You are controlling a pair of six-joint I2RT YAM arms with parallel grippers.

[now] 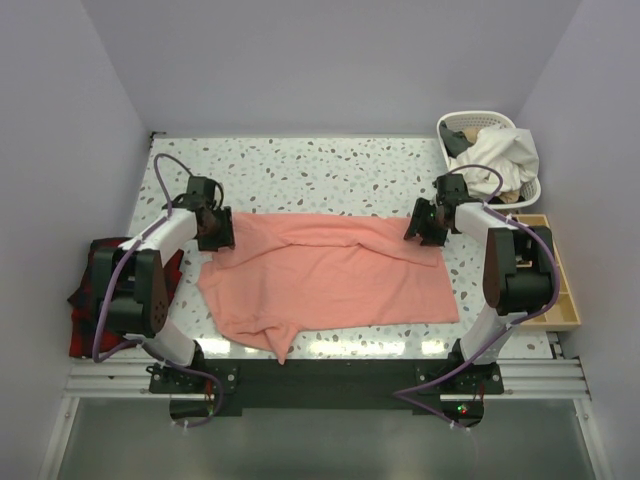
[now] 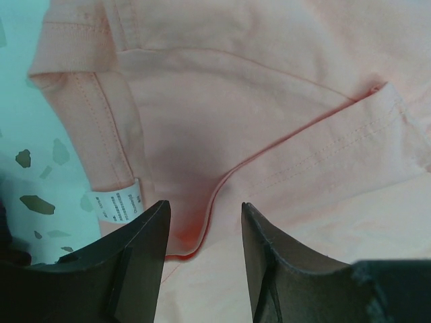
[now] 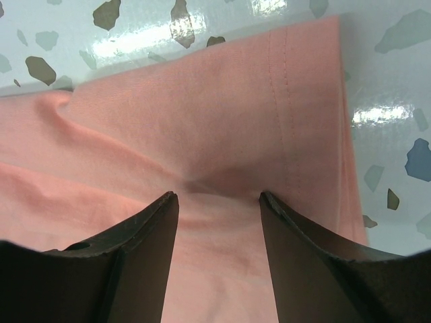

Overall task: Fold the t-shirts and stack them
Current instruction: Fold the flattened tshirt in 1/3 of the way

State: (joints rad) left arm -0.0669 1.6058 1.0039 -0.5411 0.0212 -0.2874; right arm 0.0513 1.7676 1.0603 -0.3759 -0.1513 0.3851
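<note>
A salmon-pink t-shirt (image 1: 330, 275) lies spread across the middle of the speckled table (image 1: 300, 170), with a crumpled corner at the near left. My left gripper (image 1: 218, 240) is at the shirt's far left corner, my right gripper (image 1: 422, 232) at its far right corner. In the left wrist view my left gripper (image 2: 205, 208) is open, its jaws straddling a folded hem of the shirt (image 2: 269, 101) next to a white care label (image 2: 120, 203). In the right wrist view my right gripper (image 3: 219, 196) is open, its fingertips down on the shirt (image 3: 202, 114) near its hemmed edge.
A white laundry basket (image 1: 480, 117) with pale clothes stands at the far right corner. A wooden tray (image 1: 563, 270) lies along the right edge. A red-and-black plaid cloth (image 1: 85, 290) lies at the left by my left arm's base.
</note>
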